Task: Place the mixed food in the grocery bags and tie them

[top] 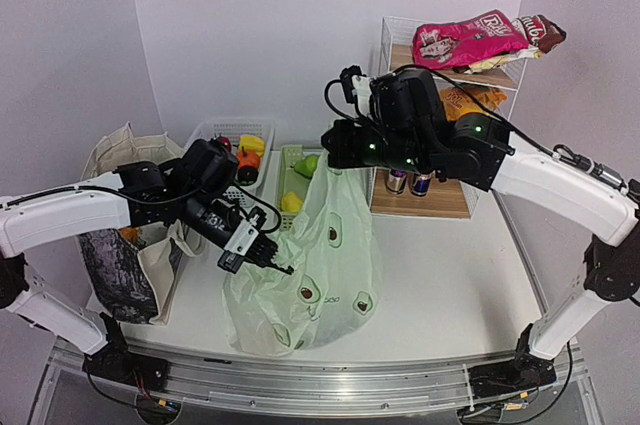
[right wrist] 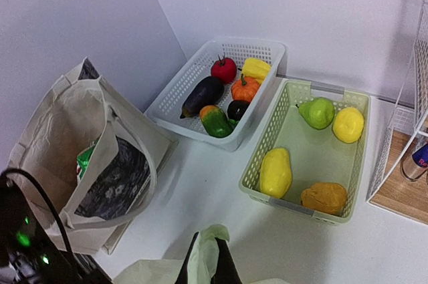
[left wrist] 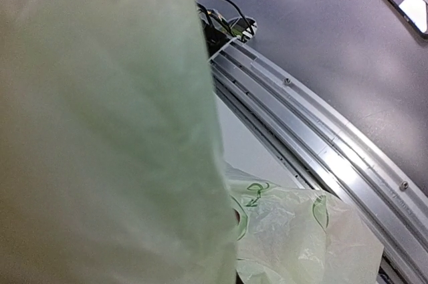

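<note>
The pale-green avocado-print plastic bag point(top: 320, 265) stands on the table between my arms, with one handle pulled up and one pulled left. My right gripper point(top: 328, 165) is shut on the raised handle point(right wrist: 215, 236), which its dark fingers point(right wrist: 227, 267) pinch at the bottom of the right wrist view. My left gripper point(top: 284, 267) is shut on the bag's left side. In the left wrist view the bag's plastic point(left wrist: 100, 130) drapes over the lens and hides the fingers. The beige canvas tote point(top: 125, 245) stands at the left, with a green-white packet point(right wrist: 83, 161) inside.
A white basket point(right wrist: 267, 49) and a green basket point(right wrist: 266, 142) with toy produce sit behind the bag. A wire shelf point(top: 430, 200) at the back right holds drink cans point(top: 410, 182), an orange packet point(top: 470, 100) and a pink packet point(top: 470, 40) on top. The table's metal rail point(left wrist: 314, 144) runs close by.
</note>
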`<action>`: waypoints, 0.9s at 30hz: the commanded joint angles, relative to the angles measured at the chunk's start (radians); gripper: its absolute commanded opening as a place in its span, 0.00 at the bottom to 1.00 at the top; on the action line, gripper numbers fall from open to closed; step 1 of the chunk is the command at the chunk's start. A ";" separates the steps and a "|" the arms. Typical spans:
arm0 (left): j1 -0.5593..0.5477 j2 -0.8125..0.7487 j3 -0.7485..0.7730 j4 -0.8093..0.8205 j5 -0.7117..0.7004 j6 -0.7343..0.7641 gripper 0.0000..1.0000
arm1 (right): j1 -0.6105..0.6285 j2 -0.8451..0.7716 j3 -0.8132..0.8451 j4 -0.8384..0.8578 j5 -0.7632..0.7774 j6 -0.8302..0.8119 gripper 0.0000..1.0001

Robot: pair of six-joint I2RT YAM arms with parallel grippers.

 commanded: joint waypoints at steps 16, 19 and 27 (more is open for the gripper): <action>-0.118 0.081 0.025 0.057 -0.255 0.129 0.00 | 0.016 0.118 -0.013 0.204 0.006 0.181 0.00; -0.114 0.094 0.046 0.066 -0.269 0.026 0.00 | 0.016 0.137 0.015 0.221 -0.184 0.104 0.03; -0.099 0.043 0.039 0.018 -0.233 -0.073 0.00 | 0.016 -0.089 -0.062 0.148 -0.230 -0.164 0.87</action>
